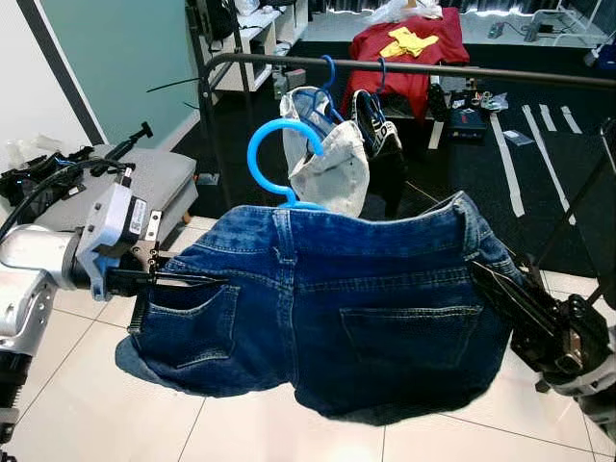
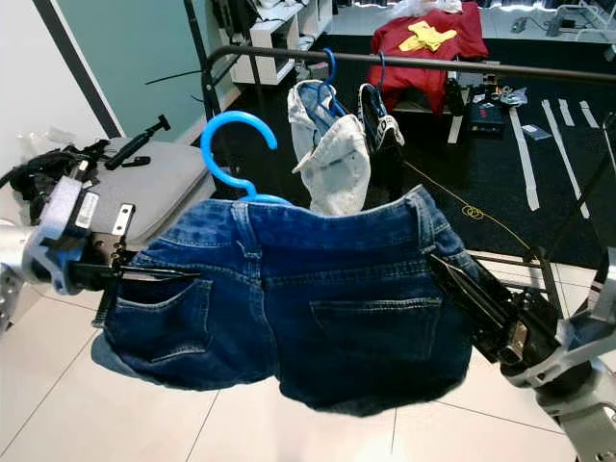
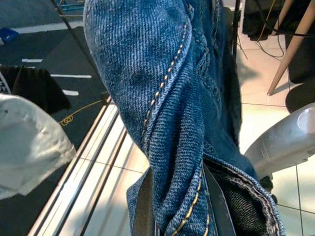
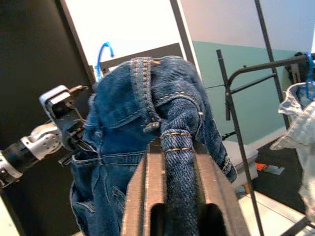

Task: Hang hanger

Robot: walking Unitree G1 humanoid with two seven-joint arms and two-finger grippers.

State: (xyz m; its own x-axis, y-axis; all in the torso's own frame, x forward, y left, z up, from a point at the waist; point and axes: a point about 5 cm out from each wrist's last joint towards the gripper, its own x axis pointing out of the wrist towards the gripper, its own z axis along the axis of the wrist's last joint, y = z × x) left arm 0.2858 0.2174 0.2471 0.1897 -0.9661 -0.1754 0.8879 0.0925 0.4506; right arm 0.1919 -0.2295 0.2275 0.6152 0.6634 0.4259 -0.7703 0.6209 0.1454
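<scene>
The left gripper (image 1: 168, 279) pinches the left waist edge of denim shorts (image 1: 327, 308), draped on one blue hanger (image 1: 274, 159) held below the rack's rail (image 1: 404, 65). The right gripper (image 1: 500, 284) clamps the right waist edge. Two garments already hang from the rail behind: a pale one (image 1: 332, 159) and a black one (image 1: 380, 135).

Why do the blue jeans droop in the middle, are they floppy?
Probably yes. The jeans sag between the left gripper and right gripper, so they likely bend easily. The thick denim looks fairly heavy, so it may pull down on the blue hanger. Each gripper's jaws pinch a bunched edge, so the rough cloth seems unlikely to slip.
</scene>
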